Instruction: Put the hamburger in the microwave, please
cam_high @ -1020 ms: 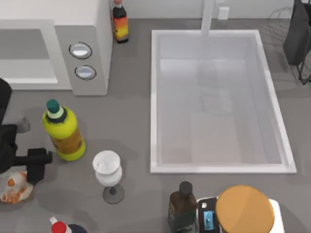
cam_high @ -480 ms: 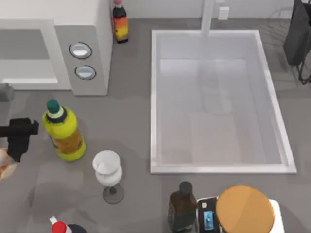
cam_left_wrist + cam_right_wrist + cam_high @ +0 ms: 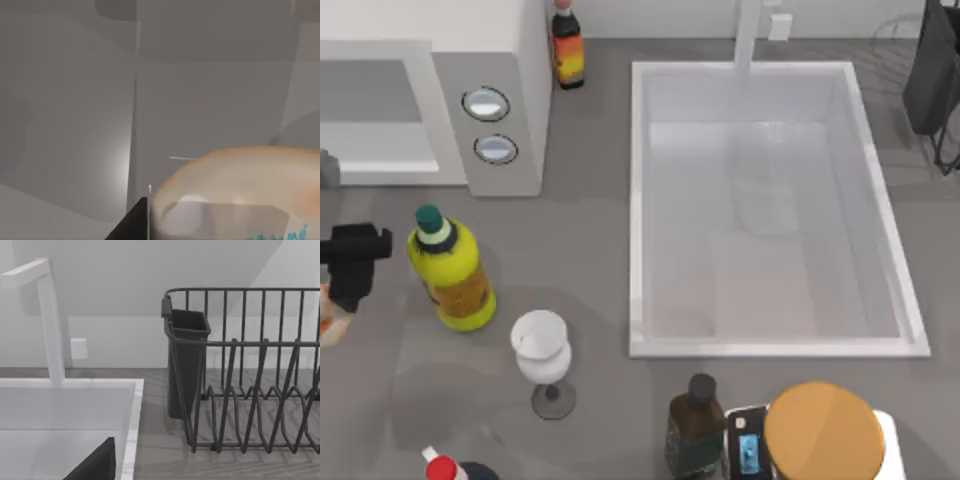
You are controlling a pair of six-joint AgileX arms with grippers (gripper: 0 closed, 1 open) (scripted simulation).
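Left wrist view: small round tan-orange hamburger [image 3: 240, 195] is sitting clamped in the left gripper [image 3: 345, 285], lifted, transfer pending.
Top view is showing it at the table's left edge, near the yellow bottle [image 3: 450, 270]; beyond, the boxy white-and-grey microwave [image 3: 490, 125] is waiting open-fronted, insertion left to do; right arm is parked by the black wire dish rack [image 3: 250, 370].

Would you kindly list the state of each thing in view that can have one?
hamburger: held off the table by the left gripper.
microwave: door open, cavity bare.
yellow bottle: upright, capped.
wine glass: upright.
sink: basin bare.
dish rack: nothing in it.
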